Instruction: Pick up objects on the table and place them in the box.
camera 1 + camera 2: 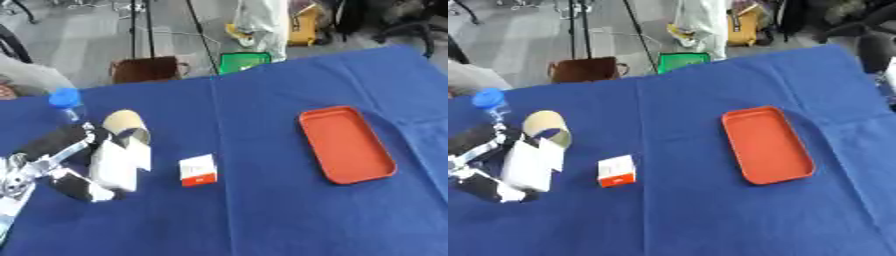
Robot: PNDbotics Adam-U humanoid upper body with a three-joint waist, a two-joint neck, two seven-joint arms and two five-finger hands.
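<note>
The left eye view shows the left hand [66, 165] grasping a white box [118, 162], with the orange tray [346, 145] far right.

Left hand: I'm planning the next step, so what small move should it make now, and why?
Probably lift. The left hand already has its fingers curled round a white object, which is held up above the blue table, while the orange tray lies well off to the right. Raising it clears the small white-and-red box.
</note>
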